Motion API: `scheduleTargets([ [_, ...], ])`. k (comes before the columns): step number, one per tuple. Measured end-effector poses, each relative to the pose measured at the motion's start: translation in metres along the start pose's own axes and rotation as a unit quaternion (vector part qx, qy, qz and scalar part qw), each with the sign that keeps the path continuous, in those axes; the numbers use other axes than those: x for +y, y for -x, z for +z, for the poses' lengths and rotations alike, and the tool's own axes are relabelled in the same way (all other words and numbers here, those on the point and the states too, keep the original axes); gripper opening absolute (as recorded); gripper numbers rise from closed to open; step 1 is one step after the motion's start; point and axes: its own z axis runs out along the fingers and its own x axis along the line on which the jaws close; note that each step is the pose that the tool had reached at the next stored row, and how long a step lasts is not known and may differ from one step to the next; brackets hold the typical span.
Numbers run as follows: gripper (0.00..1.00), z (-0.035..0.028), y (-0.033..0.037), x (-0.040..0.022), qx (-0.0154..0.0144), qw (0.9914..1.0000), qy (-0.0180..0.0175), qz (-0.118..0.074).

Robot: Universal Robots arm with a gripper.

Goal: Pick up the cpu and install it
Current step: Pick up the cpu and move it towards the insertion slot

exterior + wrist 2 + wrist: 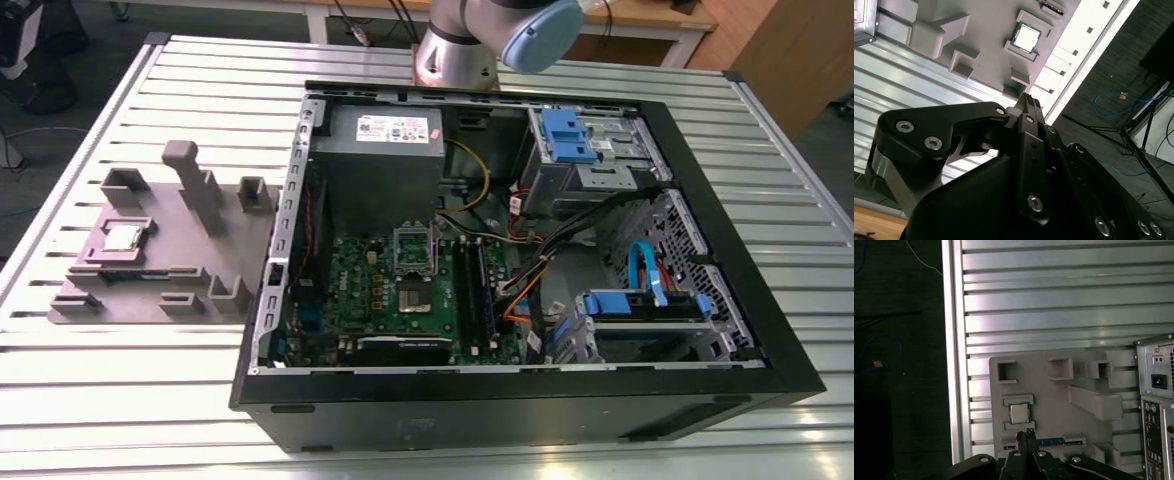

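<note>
On the table point(200, 90), toward the exterior view's left, found the mauve-grey tray point(167, 262) with the cpu point(123, 237) lying flat in a square recess, silver top up. Close beside the open computer case point(534, 392) on the exterior view's right.

Observed the gripper point(1029, 433) in both wrist views, hanging high over the tray and aimed close beside the cpu, clear of any contact. Fingers drawn together, tips meeting, nothing held between them.

Noted the metal-framed socket point(414, 250) on the green board inside the case, far from the gripper.

Judged step in hand: approach for the pick-up; nothing lifted, install not begun.

Judged requirements of the pick: fingers spread wider than the chip, squared to two opposite edges, centred over the recess, then lowered straight. Thin rim and low recess walls leave little to grip, so light, even pressure advised.
</note>
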Motion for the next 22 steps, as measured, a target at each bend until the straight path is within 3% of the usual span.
scheduleTargets([
  [4,0.1,0.0,-0.0003,0.0,0.0,1.0,0.0,0.0],
  [7,0.16,0.0,-0.0006,-0.0001,0.0,1.0,0.0,0.0],
  [9,0.29,0.0001,-0.0008,-0.0001,0.0,1.0,0.0,0.0],
  [13,0.41,0.0001,-0.0011,-0.0001,0.0,1.0,0.0,0.0],
  [15,0.53,0.0001,-0.0011,-0.0001,0.0,1.0,0.0,0.0],
  [16,0.53,0.0002,-0.0011,-0.0001,0.0001,1.0,0.0,-0.001],
  [17,0.53,0.0006,-0.0011,-0.0001,0.0001,0.99999,0.0001,-0.004],
  [18,0.59,0.001,-0.0012,-0.0001,0.0004,0.99995,0.0003,-0.01],
  [22,0.59,0.0027,-0.003,-0.0004,0.0014,0.99955,0.0007,-0.03],
])
